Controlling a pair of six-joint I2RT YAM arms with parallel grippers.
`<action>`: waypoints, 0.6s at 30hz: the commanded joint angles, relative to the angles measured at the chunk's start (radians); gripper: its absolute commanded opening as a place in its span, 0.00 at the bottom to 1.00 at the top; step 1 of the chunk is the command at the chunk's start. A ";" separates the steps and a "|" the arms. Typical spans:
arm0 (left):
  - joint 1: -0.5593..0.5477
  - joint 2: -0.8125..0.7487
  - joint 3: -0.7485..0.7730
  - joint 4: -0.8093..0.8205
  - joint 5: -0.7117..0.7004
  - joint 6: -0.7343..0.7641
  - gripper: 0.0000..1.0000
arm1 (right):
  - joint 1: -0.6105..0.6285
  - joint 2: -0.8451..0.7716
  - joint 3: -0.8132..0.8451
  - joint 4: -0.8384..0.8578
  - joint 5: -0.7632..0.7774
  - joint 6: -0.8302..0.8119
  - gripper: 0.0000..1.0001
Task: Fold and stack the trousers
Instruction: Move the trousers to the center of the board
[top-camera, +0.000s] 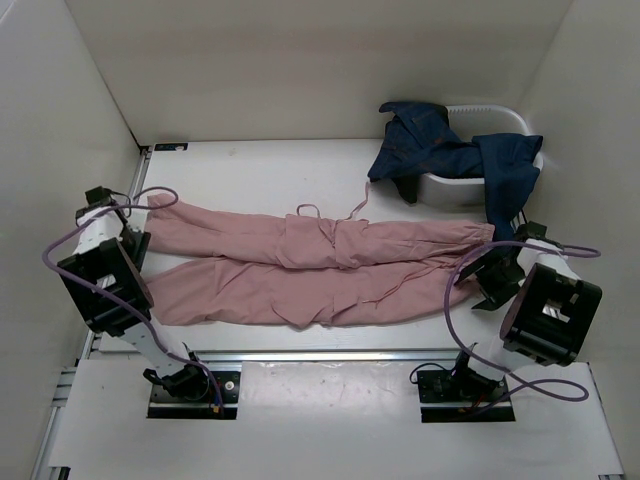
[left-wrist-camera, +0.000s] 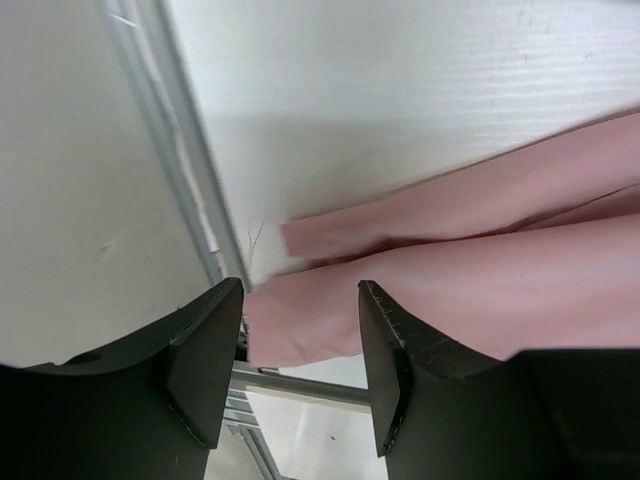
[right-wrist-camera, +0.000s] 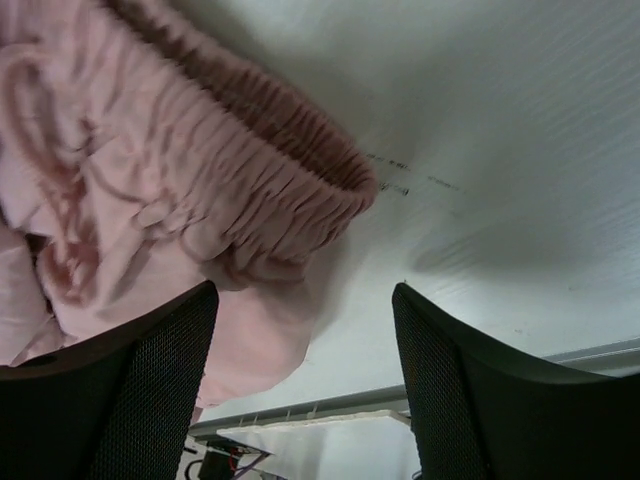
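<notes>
While both arms sit at the near edge of the bench, I can see the pink trousers (top-camera: 320, 265) laid out lengthwise across the middle, running from the left edge almost to the right edge. They lie flat but wrinkled, with two long legs side by side ending near the left edge, and two thin pink cords (top-camera: 305, 210) looping out from the far side about halfway along. At the right end the cloth finishes in a gathered, elasticated band (right-wrist-camera: 290, 160), which shows well in my right wrist view, bunched and puckered against the white surface. The right pincer (right-wrist-camera: 305, 295) has its fingers spread wide apart just beside that band, with nothing between them but bare bench and a fold of pink at the left finger. The left pincer (left-wrist-camera: 300, 300) is also spread apart, poised over the leg ends by the left edge; pink cloth fills the gap between its fingers in the wrist view, but I cannot tell whether they touch it. At the far right corner the dark blue jeans (top-camera: 450, 155) are slumped over a white tub (top-camera: 500, 108), draped across its rim and hanging down its near and right sides, well apart from the left arm and close behind the right one
</notes>
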 joint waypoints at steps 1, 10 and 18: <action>0.011 -0.058 0.050 -0.045 0.053 -0.011 0.61 | -0.003 0.022 -0.032 0.037 0.009 0.020 0.75; 0.031 0.124 0.001 0.010 -0.017 -0.002 0.59 | -0.003 0.033 -0.032 0.028 0.029 0.020 0.75; 0.031 0.166 -0.024 0.052 -0.011 -0.002 0.20 | -0.003 0.033 -0.033 0.028 0.029 0.020 0.67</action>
